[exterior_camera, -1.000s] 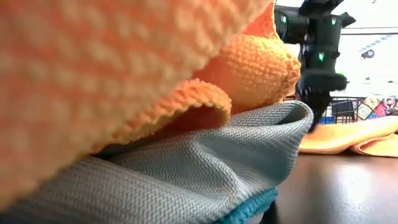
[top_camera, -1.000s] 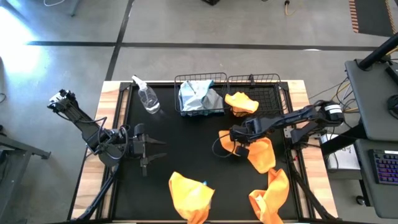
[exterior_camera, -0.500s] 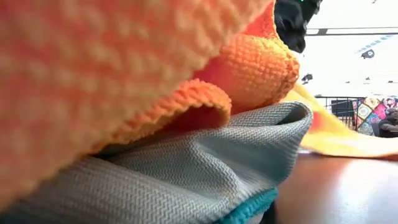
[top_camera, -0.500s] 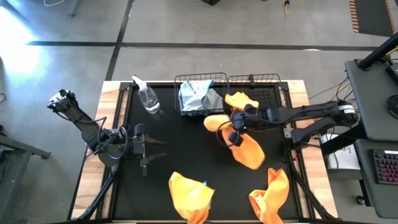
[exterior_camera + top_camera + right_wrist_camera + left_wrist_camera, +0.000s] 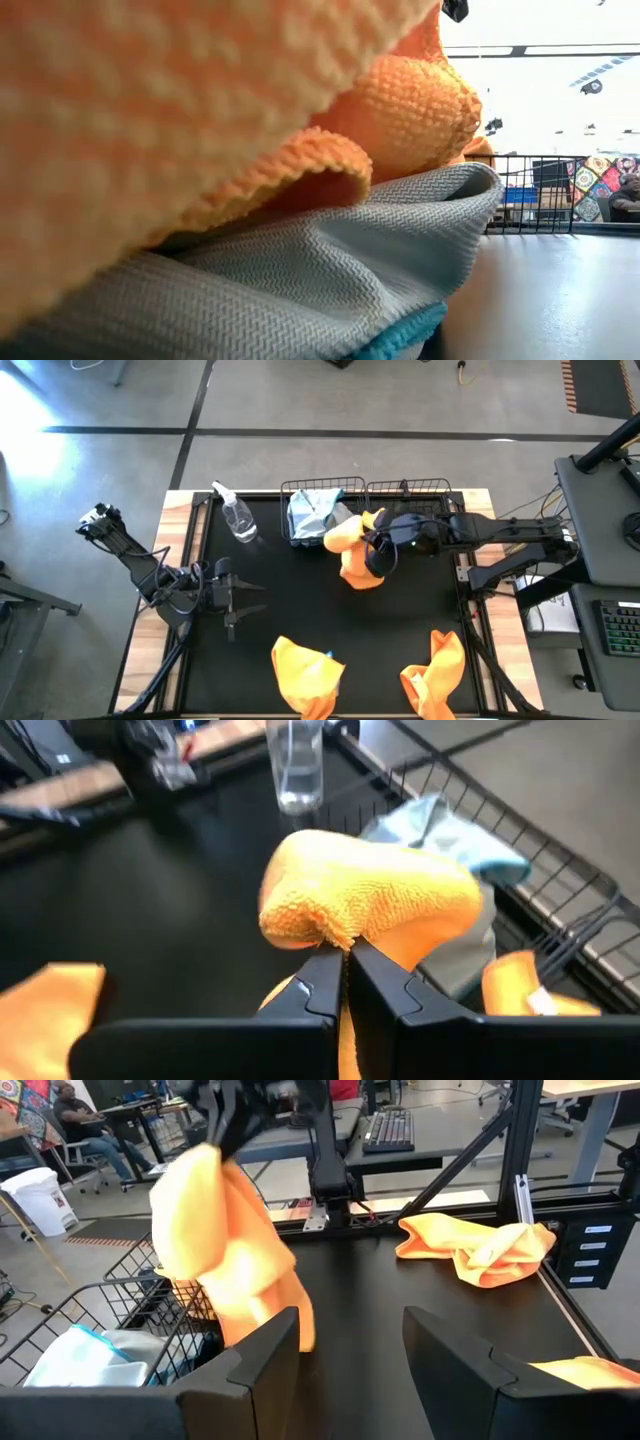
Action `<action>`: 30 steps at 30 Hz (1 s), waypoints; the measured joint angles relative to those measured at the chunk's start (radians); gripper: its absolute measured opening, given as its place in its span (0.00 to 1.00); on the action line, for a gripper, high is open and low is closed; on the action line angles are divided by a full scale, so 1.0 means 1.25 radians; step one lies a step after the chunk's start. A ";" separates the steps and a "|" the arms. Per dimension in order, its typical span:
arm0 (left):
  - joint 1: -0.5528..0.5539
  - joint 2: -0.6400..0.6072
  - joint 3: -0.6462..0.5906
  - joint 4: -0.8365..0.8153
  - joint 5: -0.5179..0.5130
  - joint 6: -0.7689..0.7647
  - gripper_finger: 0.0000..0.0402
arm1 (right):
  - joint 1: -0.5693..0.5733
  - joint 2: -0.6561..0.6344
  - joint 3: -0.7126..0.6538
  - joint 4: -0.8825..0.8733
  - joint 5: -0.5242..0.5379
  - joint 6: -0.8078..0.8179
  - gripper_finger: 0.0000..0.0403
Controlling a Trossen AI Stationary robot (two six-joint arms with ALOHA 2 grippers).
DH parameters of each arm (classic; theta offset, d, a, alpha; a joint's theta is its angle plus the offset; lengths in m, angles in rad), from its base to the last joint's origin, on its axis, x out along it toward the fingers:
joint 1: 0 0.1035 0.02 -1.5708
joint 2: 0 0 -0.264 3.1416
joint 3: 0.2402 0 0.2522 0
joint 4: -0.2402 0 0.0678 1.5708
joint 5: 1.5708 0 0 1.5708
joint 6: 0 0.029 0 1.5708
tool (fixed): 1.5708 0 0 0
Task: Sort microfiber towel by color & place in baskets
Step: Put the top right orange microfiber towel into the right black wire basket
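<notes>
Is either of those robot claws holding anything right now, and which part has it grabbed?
The right gripper pinches an orange towel by a bunched fold, the rest hanging down. The left gripper is open and holds nothing.

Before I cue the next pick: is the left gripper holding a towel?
No. The left gripper sits open and empty at the table's left side.
</notes>
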 joint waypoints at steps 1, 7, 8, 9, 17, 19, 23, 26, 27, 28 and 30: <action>0.000 0.000 0.000 0.000 0.000 0.000 0.41 | 0.000 0.000 0.012 0.000 0.002 0.000 0.02; 0.000 -0.005 0.000 0.000 0.000 0.000 0.41 | 0.000 0.000 0.073 0.002 0.014 -0.003 0.02; 0.000 -0.006 0.000 0.000 0.000 0.000 0.41 | 0.000 0.000 0.079 0.002 0.014 -0.009 0.02; 0.000 -0.008 0.000 -0.001 0.000 0.000 0.41 | 0.000 0.000 0.085 0.001 0.014 -0.014 0.02; 0.000 -0.021 0.000 -0.010 0.000 0.000 0.41 | -0.001 -0.024 0.096 -0.022 0.066 -0.085 0.02; 0.000 -0.025 0.000 -0.014 0.000 0.000 0.41 | -0.002 -0.037 0.096 -0.048 0.116 -0.094 0.02; 0.000 -0.033 0.000 -0.020 0.000 0.001 0.41 | -0.005 -0.063 0.096 -0.101 0.218 -0.093 0.02; 0.000 -0.038 0.000 -0.020 0.000 0.015 0.41 | -0.011 -0.082 0.096 -0.121 0.285 -0.097 0.02; 0.000 -0.040 0.000 -0.020 0.000 0.022 0.41 | -0.014 -0.090 0.096 -0.126 0.311 -0.099 0.02; 0.000 -0.041 0.000 -0.020 0.000 0.027 0.41 | -0.017 -0.096 0.096 -0.132 0.340 -0.100 0.02; 0.000 -0.046 0.000 -0.020 -0.001 0.036 0.41 | -0.028 -0.108 0.096 -0.141 0.401 -0.104 0.02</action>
